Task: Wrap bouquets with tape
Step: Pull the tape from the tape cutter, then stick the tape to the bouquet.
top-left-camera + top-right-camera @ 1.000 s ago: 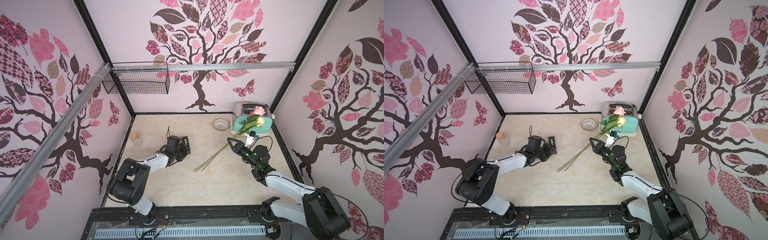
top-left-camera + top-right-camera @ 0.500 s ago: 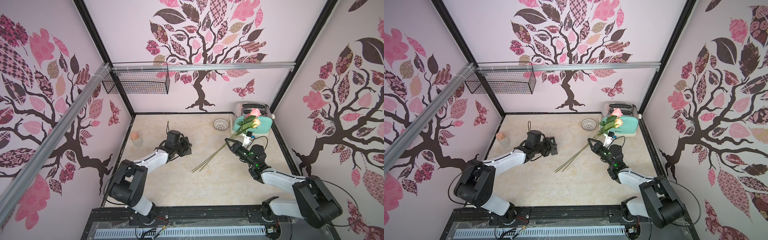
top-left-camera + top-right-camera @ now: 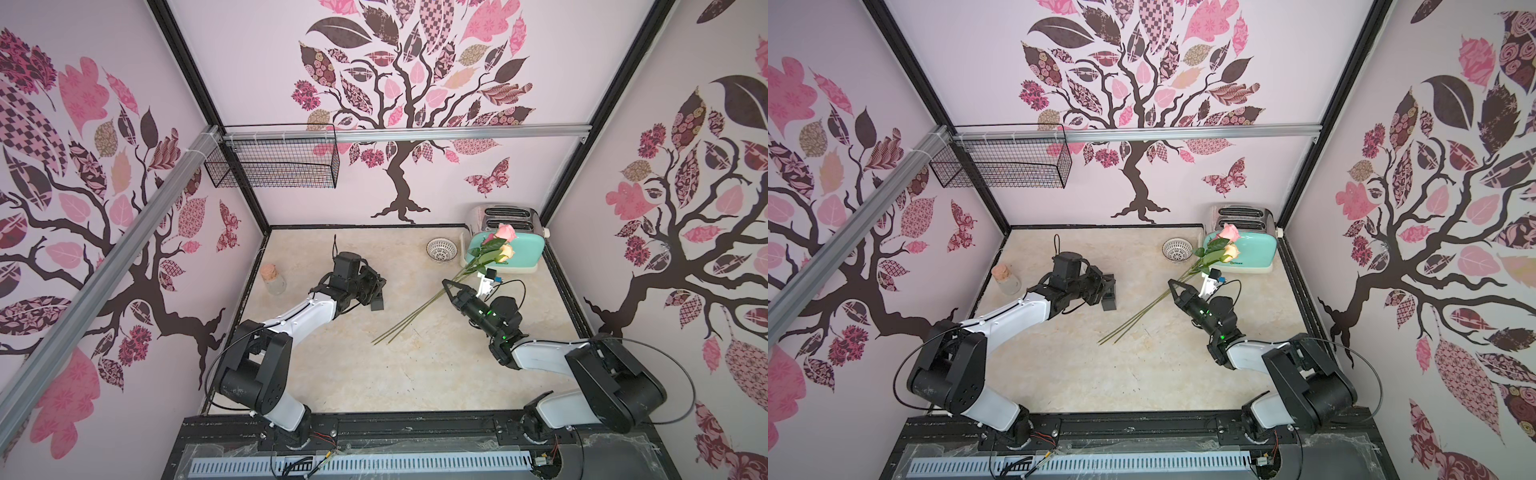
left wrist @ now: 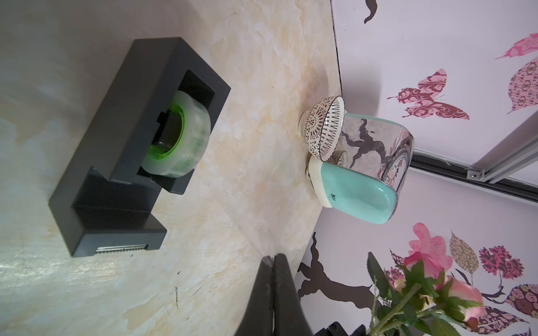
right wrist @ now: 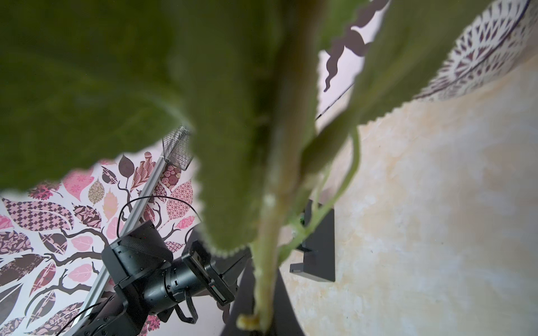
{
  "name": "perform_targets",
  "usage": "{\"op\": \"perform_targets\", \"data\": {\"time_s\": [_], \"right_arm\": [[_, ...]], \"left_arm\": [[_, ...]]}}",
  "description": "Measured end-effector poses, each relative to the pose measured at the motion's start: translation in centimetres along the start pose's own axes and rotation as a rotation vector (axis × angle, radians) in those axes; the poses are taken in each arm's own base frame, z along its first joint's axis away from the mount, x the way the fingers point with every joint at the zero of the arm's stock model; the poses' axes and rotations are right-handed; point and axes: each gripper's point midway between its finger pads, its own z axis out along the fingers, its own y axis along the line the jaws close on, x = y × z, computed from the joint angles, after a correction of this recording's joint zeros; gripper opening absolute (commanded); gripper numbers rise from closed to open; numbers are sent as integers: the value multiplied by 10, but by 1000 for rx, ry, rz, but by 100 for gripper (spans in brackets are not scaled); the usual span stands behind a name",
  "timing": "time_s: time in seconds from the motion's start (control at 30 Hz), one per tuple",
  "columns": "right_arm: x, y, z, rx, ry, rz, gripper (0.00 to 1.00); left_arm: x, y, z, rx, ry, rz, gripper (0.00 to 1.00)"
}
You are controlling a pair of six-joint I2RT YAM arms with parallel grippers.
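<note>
Step in hand: we judge it to be fetching tape. The stems are gathered and no tape is on them yet.
Right gripper [image 3: 448,286]: clamped on the stems of the bouquets [image 3: 484,254], below the leaves. The blooms stand raised in front of the toaster [image 3: 525,255], and the cut ends slant down to the desk [image 3: 415,382] between the two arms.
Left gripper [image 4: 273,259]: jaws pressed together, holding the end of a thin clear strip drawn from the tape [image 4: 180,139] roll.
Tape: the roll sits in its black dispenser on the desk, with the toothed cutter [image 4: 120,249] at one end. The free end is in the left gripper.
Doing it well: we should keep the left gripper closed on the strip. We should pull along the dispenser's length so it neither slides nor tips, while the right holds the stems tight and steady.
Bowl [image 3: 441,250]: near the toaster, nothing seen inside.
Wire basket [image 3: 274,168]: hung on the rail, looks empty.
Corked jar [image 3: 274,284]: by the left wall — we cannot tell its contents.
</note>
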Motion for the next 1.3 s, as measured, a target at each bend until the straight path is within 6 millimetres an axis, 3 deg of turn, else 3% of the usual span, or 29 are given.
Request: {"op": "perform_targets", "data": {"time_s": [0.1, 0.37, 0.63, 0.97, 1.17, 1.3], "right_arm": [[11, -6, 7, 5, -14, 51, 0], [13, -24, 25, 25, -128, 191, 0], [38, -33, 47, 8, -182, 270, 0], [53, -29, 79, -23, -266, 308, 0], [52, -26, 90, -37, -315, 308, 0], [62, -27, 98, -36, -331, 312, 0]], "left_arm": [[0, 0, 0, -1, 3, -4, 0], [-1, 2, -1, -9, 5, -11, 0], [-3, 0, -4, -16, 14, -48, 0], [-2, 0, -5, -17, 23, -81, 0], [-7, -2, -8, -8, 16, -112, 0], [-6, -5, -8, 4, 25, -131, 0]]}}
